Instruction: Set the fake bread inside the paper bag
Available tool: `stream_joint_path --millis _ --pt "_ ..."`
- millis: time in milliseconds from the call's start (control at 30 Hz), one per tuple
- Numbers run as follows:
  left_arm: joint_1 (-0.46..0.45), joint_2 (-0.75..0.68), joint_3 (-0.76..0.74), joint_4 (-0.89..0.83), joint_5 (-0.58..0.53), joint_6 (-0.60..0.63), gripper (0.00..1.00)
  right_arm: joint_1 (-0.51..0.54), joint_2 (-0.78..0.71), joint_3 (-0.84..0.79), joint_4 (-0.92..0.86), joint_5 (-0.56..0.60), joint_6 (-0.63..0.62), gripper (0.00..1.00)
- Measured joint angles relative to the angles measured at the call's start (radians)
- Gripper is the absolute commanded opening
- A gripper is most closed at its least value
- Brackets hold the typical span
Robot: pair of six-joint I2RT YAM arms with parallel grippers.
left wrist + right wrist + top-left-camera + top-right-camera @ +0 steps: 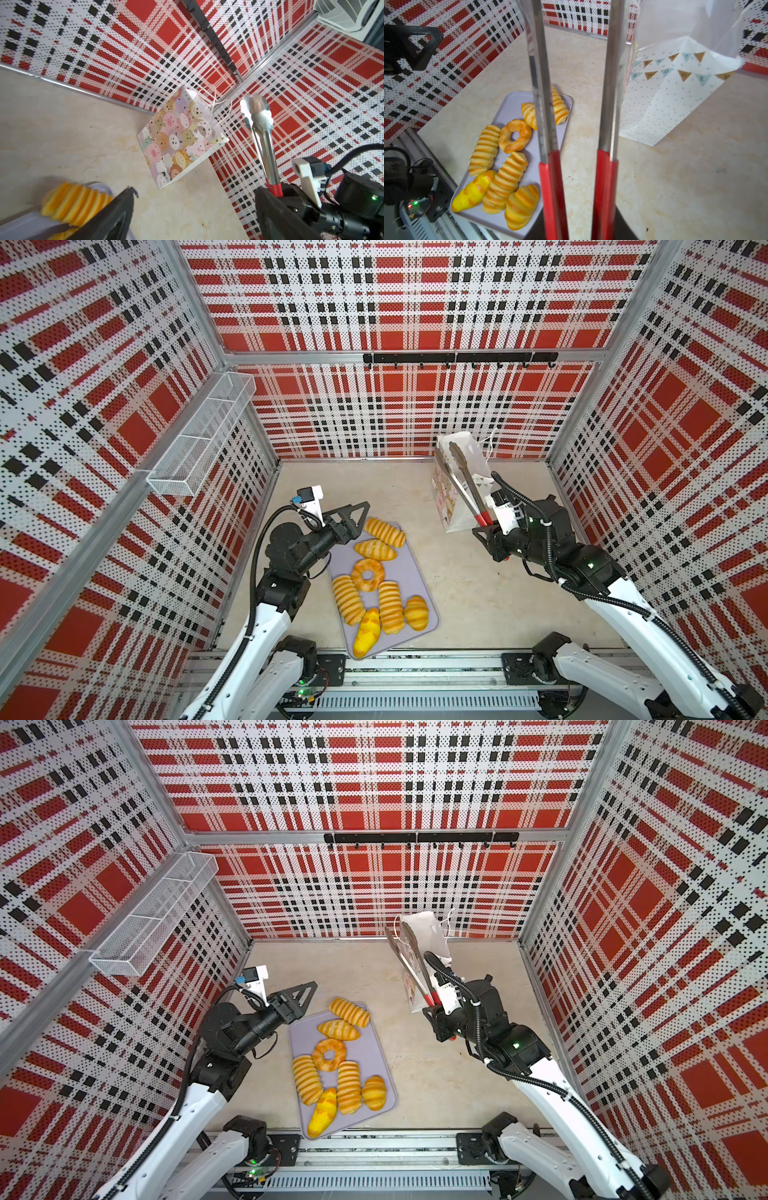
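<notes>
On the lavender tray (pixel 405 568), lower centre in both top views: 7 pieces of the fake bread (pixel 368 575), packed touching, 1 yellow bun reaching the near rim. Probably light, soft foam with a smooth skin, so likely to squash and slip. Best pinched across the middle of a ribbed loaf, starting with an outer piece such as the loaf at the tray's upper end. Upper right of centre, well apart from the tray: the paper bag (pixel 457 516), thin, judged easy to tip or dent, inside not visible. Right gripper (pixel 488 526) closed down on the red handles of the tongs (pixel 469 483), blades parted and raised across the bag, nothing seen between them. Left gripper (pixel 358 517) spread wide and empty, just beside the tray's upper left corner. Bare floor (pixel 478 593) between tray and bag for the carry, with the back wall (pixel 374 427) close behind the bag.
</notes>
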Motion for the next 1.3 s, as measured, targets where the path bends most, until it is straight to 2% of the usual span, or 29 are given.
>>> stream_joint_path --millis 367,500,867,1100,1300 --pt "0.098 0.001 0.040 -0.251 0.060 0.061 0.97 0.000 0.028 0.000 -0.162 -0.136 -0.117 0.31" --pt "0.128 0.019 0.052 -0.309 0.100 0.088 0.97 0.005 0.042 -0.014 -0.194 -0.147 -0.160 0.31" --pt "0.166 0.111 0.052 -0.390 0.164 0.142 1.00 0.164 0.190 -0.008 -0.217 0.036 -0.241 0.33" --pt "0.166 0.148 0.034 -0.384 0.166 0.178 0.99 0.177 0.240 -0.005 -0.177 0.095 -0.309 0.32" --pt "0.167 0.166 -0.093 -0.276 0.199 0.121 0.99 0.179 0.336 0.034 -0.172 0.125 -0.351 0.33"
